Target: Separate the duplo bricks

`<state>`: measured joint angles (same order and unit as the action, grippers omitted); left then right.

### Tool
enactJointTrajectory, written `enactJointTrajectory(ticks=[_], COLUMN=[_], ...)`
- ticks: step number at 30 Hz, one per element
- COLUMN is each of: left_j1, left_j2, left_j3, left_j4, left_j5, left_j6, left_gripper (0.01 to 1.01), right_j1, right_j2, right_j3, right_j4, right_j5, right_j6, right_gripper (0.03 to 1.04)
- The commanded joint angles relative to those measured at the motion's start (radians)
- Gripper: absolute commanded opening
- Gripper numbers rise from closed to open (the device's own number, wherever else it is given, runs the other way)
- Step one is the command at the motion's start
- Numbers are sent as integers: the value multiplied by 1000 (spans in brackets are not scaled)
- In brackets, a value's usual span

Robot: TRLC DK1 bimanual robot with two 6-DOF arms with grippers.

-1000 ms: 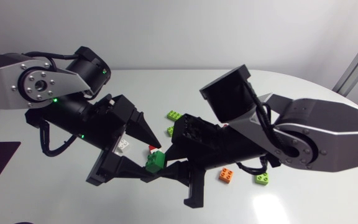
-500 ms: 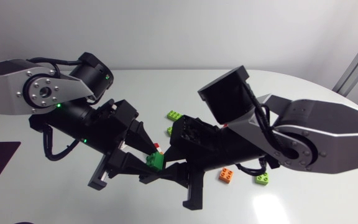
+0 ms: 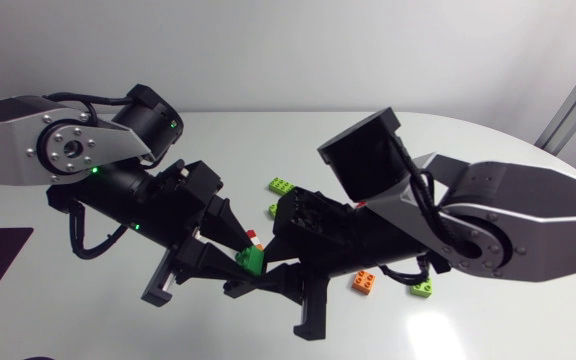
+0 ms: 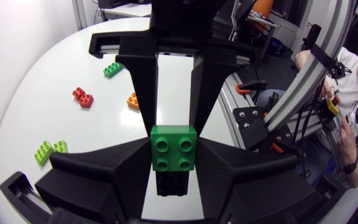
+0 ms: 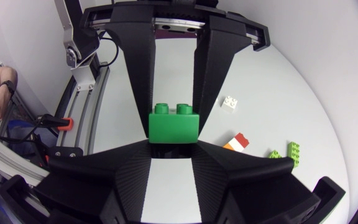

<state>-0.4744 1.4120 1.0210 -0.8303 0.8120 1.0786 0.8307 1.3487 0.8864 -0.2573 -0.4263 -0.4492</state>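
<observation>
Over the last 1 s the left gripper closed on the green brick. This left the green brick almost in place in the head view. In the final 0.5 s hardly anything shifted. The green brick was held above the table between the 2 grippers, with a dark brick still joined to it. The left fingers were closed on the green brick's sides, and the right fingers appeared closed on the dark brick. The move looked like taking a grip on the green brick rather than a split, so the pair still had to be pulled apart. An orange brick and a lime brick lay loose near the right arm.
</observation>
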Motion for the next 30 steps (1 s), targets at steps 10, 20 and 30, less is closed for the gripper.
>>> enactJointTrajectory(ticks=[10, 20, 30], left_j1=[17, 10, 111], left_j2=[-2, 2, 65], left_j3=[34, 50, 22], left_j4=[-79, -105, 65], left_j5=[96, 107, -70], left_j6=[-8, 9, 14], left_gripper=[316, 316, 318], right_j1=[11, 13, -31], right_j2=[-33, -46, -86], right_j3=[-47, -76, -76], right_j4=[12, 15, -13], right_j5=[34, 54, 50], right_j6=[-23, -25, -32], right_gripper=[297, 297, 297])
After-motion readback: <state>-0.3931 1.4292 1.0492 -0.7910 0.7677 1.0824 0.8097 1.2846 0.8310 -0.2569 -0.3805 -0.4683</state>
